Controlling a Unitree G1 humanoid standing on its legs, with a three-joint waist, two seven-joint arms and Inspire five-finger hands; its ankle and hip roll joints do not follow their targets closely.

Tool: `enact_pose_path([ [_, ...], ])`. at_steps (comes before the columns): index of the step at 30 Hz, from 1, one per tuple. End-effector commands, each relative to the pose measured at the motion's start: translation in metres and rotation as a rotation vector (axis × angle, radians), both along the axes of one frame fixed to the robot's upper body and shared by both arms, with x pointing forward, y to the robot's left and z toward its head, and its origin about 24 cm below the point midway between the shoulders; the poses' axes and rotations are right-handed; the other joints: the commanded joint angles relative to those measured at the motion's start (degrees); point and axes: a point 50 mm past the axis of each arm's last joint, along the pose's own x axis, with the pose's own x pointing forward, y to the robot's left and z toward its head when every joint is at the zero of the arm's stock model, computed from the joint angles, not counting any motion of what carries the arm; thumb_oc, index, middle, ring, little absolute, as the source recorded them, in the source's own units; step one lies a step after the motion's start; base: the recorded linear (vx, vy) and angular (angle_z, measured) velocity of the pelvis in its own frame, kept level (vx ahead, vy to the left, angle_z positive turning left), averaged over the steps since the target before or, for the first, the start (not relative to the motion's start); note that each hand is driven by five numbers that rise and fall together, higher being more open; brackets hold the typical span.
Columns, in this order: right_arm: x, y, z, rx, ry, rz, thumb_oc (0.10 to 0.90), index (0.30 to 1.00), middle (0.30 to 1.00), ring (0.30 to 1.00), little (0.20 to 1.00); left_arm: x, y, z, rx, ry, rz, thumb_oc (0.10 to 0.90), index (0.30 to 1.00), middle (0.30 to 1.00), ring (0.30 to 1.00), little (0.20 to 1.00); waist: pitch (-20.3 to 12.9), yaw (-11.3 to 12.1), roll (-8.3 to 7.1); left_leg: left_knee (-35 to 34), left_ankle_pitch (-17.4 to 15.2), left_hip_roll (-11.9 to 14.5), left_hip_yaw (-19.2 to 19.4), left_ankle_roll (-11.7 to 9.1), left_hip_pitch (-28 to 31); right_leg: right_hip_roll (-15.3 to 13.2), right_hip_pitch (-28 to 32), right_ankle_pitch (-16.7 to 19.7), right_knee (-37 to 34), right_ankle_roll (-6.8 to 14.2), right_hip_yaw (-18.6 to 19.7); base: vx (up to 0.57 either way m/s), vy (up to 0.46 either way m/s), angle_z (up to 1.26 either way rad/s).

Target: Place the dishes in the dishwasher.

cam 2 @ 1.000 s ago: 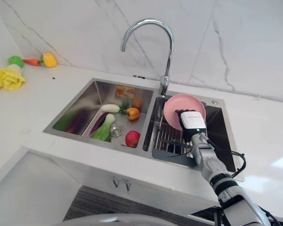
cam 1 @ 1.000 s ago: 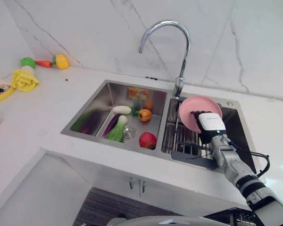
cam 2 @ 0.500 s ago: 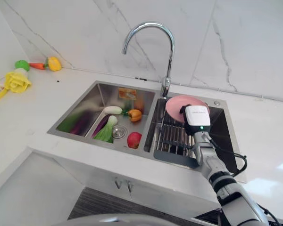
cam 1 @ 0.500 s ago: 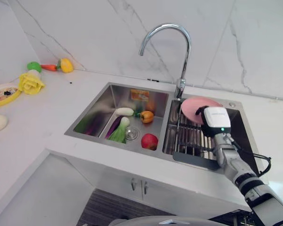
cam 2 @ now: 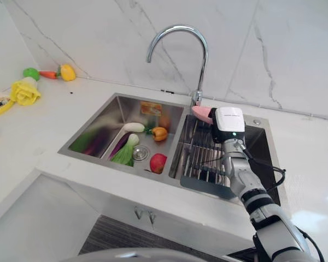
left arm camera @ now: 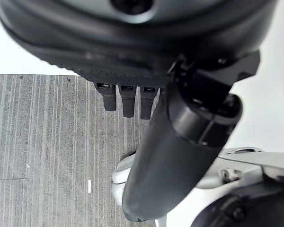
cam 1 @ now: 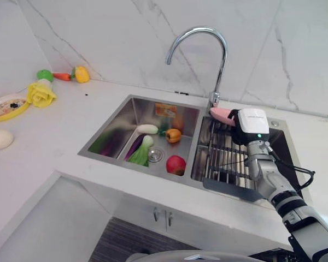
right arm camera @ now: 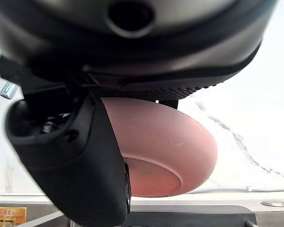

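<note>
Left eye view: the right hand (cam 1: 250, 126) holds a round pink plastic plate (cam 1: 222, 113) above the wire rack (cam 1: 221, 158) in the steel sink's (cam 1: 123, 117) right basin, beside the curved chrome tap (cam 1: 199, 52).

Left wrist view: the left hand (left arm camera: 146, 94) hangs over grey striped flooring (left arm camera: 47, 142), fingers (left arm camera: 128, 101) relaxed, straight.

Right wrist view: thumb (right arm camera: 75, 161) curled, pinching the plate's rim; no writing legible.

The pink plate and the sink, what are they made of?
The pink plate, held in the right robot hand, looks like matte plastic: even colour, soft sheen, faint scratches, though glazed ceramic is possible. The sink looks like brushed stainless steel: grey walls that mirror the vegetables lying inside.
</note>
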Motion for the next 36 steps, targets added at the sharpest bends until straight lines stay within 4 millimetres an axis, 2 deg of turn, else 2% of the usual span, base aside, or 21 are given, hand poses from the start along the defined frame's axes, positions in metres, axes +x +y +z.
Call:
enact_pose_path([
  [1, 0.021, -0.004, 0.080, 0.045, -0.314, 0.020, 0.400, 0.300, 0.300, 0.300, 0.300, 0.019, 0.000, 0.001, 0.019, -0.026, -0.048, 0.800, 0.900, 0.900, 0.900, 0.900, -1.2, 2.4, 1.39, 3.1, -10.1, 2.1, 0.2, 0.6, 2.9, -3.2, -4.0, -1.2, 3.6, 2.1, 0.3, 0.00, 0.005, -0.11],
  [4, 0.019, -0.005, 0.087, 0.032, -0.316, 0.042, 0.400, 0.300, 0.300, 0.300, 0.300, 0.020, 0.000, 0.001, 0.018, -0.030, -0.045, 0.800, 0.900, 0.900, 0.900, 0.900, -1.1, 2.2, 1.35, 3.1, -10.2, 2.2, 0.3, 0.6, 3.0, -3.2, -4.0, -1.2, 3.7, 2.1, 0.5, -0.01, -0.001, -0.09],
  [6, 0.015, -0.007, 0.101, 0.054, -0.363, 0.059, 0.400, 0.300, 0.300, 0.300, 0.300, 0.019, 0.000, 0.001, 0.013, -0.030, -0.030, 0.800, 0.900, 0.900, 0.900, 0.900, -1.1, 1.7, 1.40, 3.0, -10.2, 2.3, 0.4, 0.6, 3.2, -3.1, -4.1, -1.4, 3.8, 2.0, 0.8, 0.00, 0.000, 0.00],
  [8, 0.013, -0.008, 0.105, 0.068, -0.382, 0.060, 0.400, 0.300, 0.300, 0.300, 0.300, 0.019, -0.001, 0.001, 0.012, -0.029, -0.028, 0.800, 0.900, 0.900, 0.900, 0.900, -1.1, 1.6, 1.42, 3.0, -10.2, 2.3, 0.4, 0.6, 3.3, -3.1, -4.1, -1.4, 3.8, 2.0, 0.8, 0.00, 0.000, 0.00],
  [14, -0.005, -0.013, 0.149, 0.116, -0.589, 0.094, 0.400, 0.300, 0.300, 0.300, 0.300, 0.017, -0.001, 0.000, 0.011, -0.024, -0.004, 0.800, 0.900, 0.900, 0.900, 0.900, -1.1, 0.5, 1.40, 3.1, -10.5, 2.4, 0.5, 0.6, 3.6, -2.8, -4.1, -1.7, 3.7, 2.0, 1.5, 0.00, 0.000, 0.00],
  [15, -0.015, -0.020, 0.170, 0.096, -0.691, 0.087, 0.400, 0.300, 0.300, 0.300, 0.300, 0.014, 0.001, 0.000, 0.020, -0.014, -0.003, 0.800, 0.900, 0.900, 0.900, 0.900, -1.3, 0.0, 1.37, 3.1, -10.6, 2.5, 0.6, 0.6, 3.7, -2.8, -4.1, -1.8, 3.8, 2.0, 1.7, 0.00, 0.000, 0.00],
  [16, -0.016, -0.021, 0.170, 0.095, -0.691, 0.085, 0.400, 0.300, 0.300, 0.300, 0.300, 0.014, 0.001, 0.000, 0.020, -0.014, -0.006, 0.800, 0.900, 0.900, 0.900, 0.900, -1.3, 0.1, 1.37, 3.1, -10.6, 2.5, 0.5, 0.6, 3.7, -2.8, -4.1, -1.8, 3.8, 2.0, 1.7, 0.00, 0.000, 0.00],
  [19, -0.036, -0.036, 0.209, 0.070, -0.888, 0.045, 0.400, 0.300, 0.300, 0.300, 0.300, 0.010, 0.003, 0.000, 0.034, -0.002, 0.026, 0.800, 0.900, 0.900, 0.900, 0.900, -1.6, -0.7, 1.23, 3.2, -10.7, 2.5, 0.9, 0.6, 4.0, -2.7, -4.3, -1.9, 3.9, 2.0, 2.4, -0.02, 0.007, -0.05],
  [20, -0.037, -0.037, 0.209, 0.070, -0.889, 0.044, 0.400, 0.300, 0.300, 0.300, 0.300, 0.011, 0.003, 0.000, 0.033, -0.002, 0.025, 0.800, 0.900, 0.900, 0.900, 0.900, -1.6, -0.6, 1.24, 3.2, -10.7, 2.5, 0.9, 0.6, 4.1, -2.7, -4.3, -1.9, 4.0, 2.0, 2.4, -0.02, 0.012, -0.08],
  [22, -0.048, -0.047, 0.228, 0.026, -0.974, 0.000, 0.400, 0.300, 0.300, 0.300, 0.300, 0.007, 0.005, 0.000, 0.039, 0.010, 0.038, 0.800, 0.900, 0.900, 0.900, 0.900, -1.9, -1.3, 1.17, 3.2, -10.9, 2.4, 1.1, 0.7, 4.3, -2.7, -4.5, -1.8, 4.0, 2.1, 2.8, -0.03, 0.012, -0.17],
  [25, -0.057, -0.051, 0.237, 0.001, -1.020, -0.016, 0.400, 0.300, 0.300, 0.300, 0.300, 0.006, 0.003, 0.000, 0.037, 0.018, 0.042, 0.800, 0.900, 0.900, 0.900, 0.900, -2.1, -1.9, 1.18, 3.1, -11.0, 2.2, 1.3, 0.8, 4.6, -2.8, -4.6, -1.7, 4.1, 2.2, 3.2, -0.03, 0.009, -0.11],
  [30, -0.065, -0.051, 0.236, -0.035, -1.023, -0.013, 0.400, 0.300, 0.300, 0.300, 0.300, 0.009, -0.001, -0.001, 0.017, 0.006, 0.039, 0.800, 0.900, 0.900, 0.900, 0.900, -2.3, -2.8, 1.23, 3.1, -11.3, 2.0, 1.5, 0.9, 4.9, -2.9, -4.6, -1.8, 4.2, 2.2, 3.7, -0.03, 0.013, -0.15],
  [32, -0.070, -0.053, 0.234, -0.059, -1.006, -0.018, 0.400, 0.300, 0.300, 0.300, 0.300, 0.012, -0.003, -0.001, 0.007, -0.003, 0.043, 0.800, 0.900, 0.900, 0.900, 0.900, -2.3, -3.4, 1.26, 3.0, -11.5, 1.8, 1.5, 1.0, 5.2, -3.1, -4.6, -1.9, 4.6, 2.2, 4.0, -0.08, 0.040, -0.04],
  [33, -0.071, -0.054, 0.232, -0.078, -0.988, -0.019, 0.400, 0.300, 0.300, 0.300, 0.300, 0.014, -0.005, -0.001, 0.001, -0.011, 0.046, 0.800, 0.900, 0.900, 0.900, 0.900, -2.0, -3.7, 1.08, 3.3, -10.7, 1.4, 2.4, 1.3, 4.7, -3.6, -5.1, -1.3, 4.8, 1.6, 3.1, -0.11, 0.051, 0.00],
  [35, -0.076, -0.060, 0.225, -0.109, -0.947, -0.033, 0.400, 0.300, 0.300, 0.300, 0.300, 0.016, -0.006, -0.001, -0.004, -0.021, 0.057, 0.800, 0.900, 0.900, 0.900, 0.900, -2.0, -4.9, 1.25, 3.2, -11.5, 1.5, 1.6, 1.3, 5.2, -3.4, -5.2, -2.1, 5.8, 2.2, 4.5, -0.07, 0.074, -0.02],
  [36, -0.081, -0.063, 0.220, -0.141, -0.912, -0.045, 0.400, 0.300, 0.300, 0.300, 0.300, 0.019, -0.007, -0.001, -0.010, -0.033, 0.064, 0.800, 0.900, 0.900, 0.900, 0.900, -1.5, -5.5, 1.05, 3.6, -10.7, 1.2, 2.5, 1.7, 4.7, -3.9, -6.0, -1.5, 6.8, 1.6, 3.9, -0.07, 0.088, 0.00],
])
